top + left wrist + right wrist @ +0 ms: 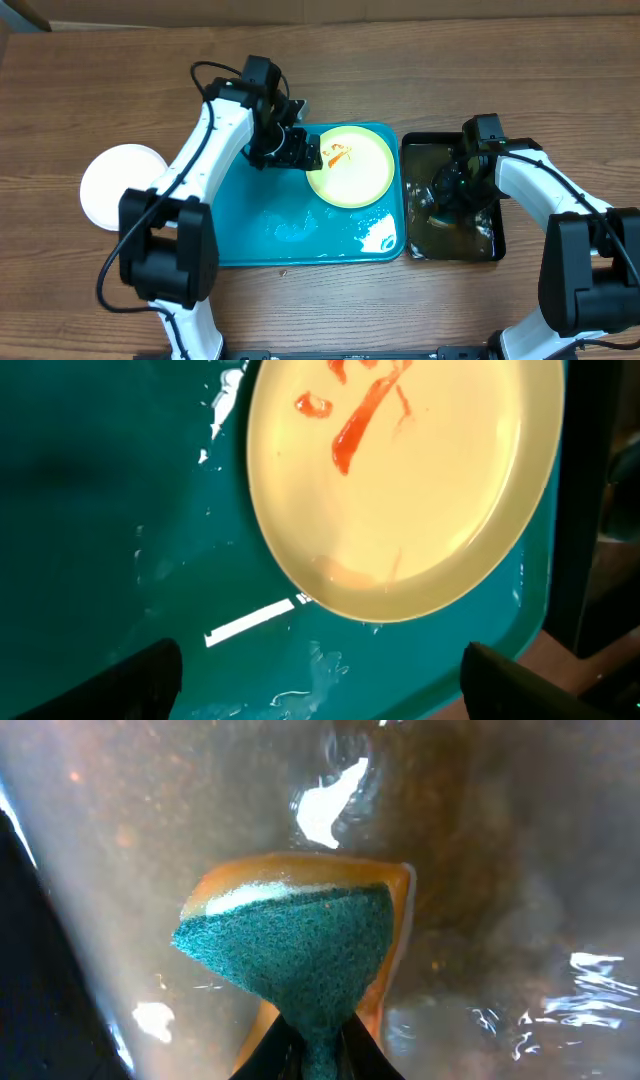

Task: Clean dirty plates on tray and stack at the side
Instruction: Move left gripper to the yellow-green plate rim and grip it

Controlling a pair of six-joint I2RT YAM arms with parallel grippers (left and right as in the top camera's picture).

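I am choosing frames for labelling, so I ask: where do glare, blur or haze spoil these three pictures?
Overhead: sharp, with white glare on the wet tray near its lower right corner. Left wrist: the plate is fairly sharp; one bright streak reflects on the tray. Right wrist: the sponge is clear, the water around it hazy with white glints.

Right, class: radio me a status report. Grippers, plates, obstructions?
Left gripper open beside sauced pale yellow plate on teal tray. Right gripper shut on sponge in black tray. White plate on table. Nothing blocking.
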